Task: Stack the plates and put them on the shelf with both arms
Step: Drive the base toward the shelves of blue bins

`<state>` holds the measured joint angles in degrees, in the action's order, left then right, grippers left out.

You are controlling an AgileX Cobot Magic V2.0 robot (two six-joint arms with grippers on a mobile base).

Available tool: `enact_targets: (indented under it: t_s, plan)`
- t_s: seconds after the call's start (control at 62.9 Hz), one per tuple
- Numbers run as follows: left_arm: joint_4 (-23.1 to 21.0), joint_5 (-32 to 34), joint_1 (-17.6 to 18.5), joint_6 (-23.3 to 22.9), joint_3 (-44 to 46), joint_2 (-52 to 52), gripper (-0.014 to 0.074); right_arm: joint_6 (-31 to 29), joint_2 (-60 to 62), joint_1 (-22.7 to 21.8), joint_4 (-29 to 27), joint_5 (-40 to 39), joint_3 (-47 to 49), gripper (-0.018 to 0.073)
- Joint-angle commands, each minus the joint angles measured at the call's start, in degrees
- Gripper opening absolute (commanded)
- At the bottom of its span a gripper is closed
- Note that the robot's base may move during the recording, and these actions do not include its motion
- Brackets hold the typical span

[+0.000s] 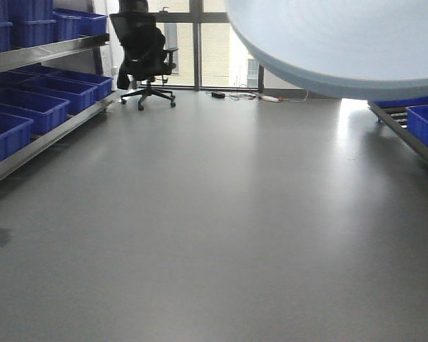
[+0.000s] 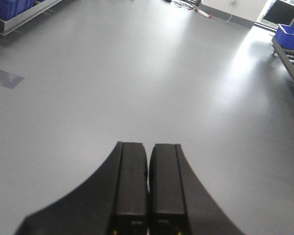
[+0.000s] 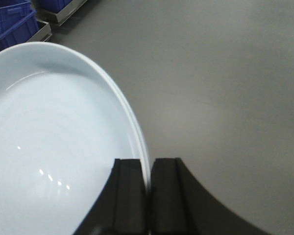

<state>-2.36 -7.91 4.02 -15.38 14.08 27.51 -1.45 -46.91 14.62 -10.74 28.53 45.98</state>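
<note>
My right gripper (image 3: 148, 169) is shut on the rim of a pale bluish-white plate (image 3: 54, 142), held up in the air above the grey floor. The same plate fills the top right of the front view (image 1: 342, 43), seen from below. I cannot tell whether it is one plate or two stacked. My left gripper (image 2: 148, 152) is shut and empty, its two black fingers pressed together over bare floor. Neither arm shows in the front view.
A metal shelf (image 1: 50, 135) with several blue bins (image 1: 28, 107) runs along the left. Another low rack with blue bins (image 1: 424, 125) stands at the right. A black office chair (image 1: 146, 57) stands by the far windows. Cables (image 1: 250, 95) lie on the floor there.
</note>
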Motion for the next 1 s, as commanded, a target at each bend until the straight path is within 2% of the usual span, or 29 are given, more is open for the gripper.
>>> enact_targets:
  t_s: [0.0, 0.986]
  plan:
    - [0.02, 4.9, 0.45, 0.06, 1.63, 0.11, 0.009, -0.02, 0.24, -0.31, -0.48, -5.24, 1.56, 0.0048]
    - [0.02, 4.9, 0.45, 0.06, 1.63, 0.11, 0.009, -0.02, 0.24, -0.31, -0.48, -5.24, 1.56, 0.0048]
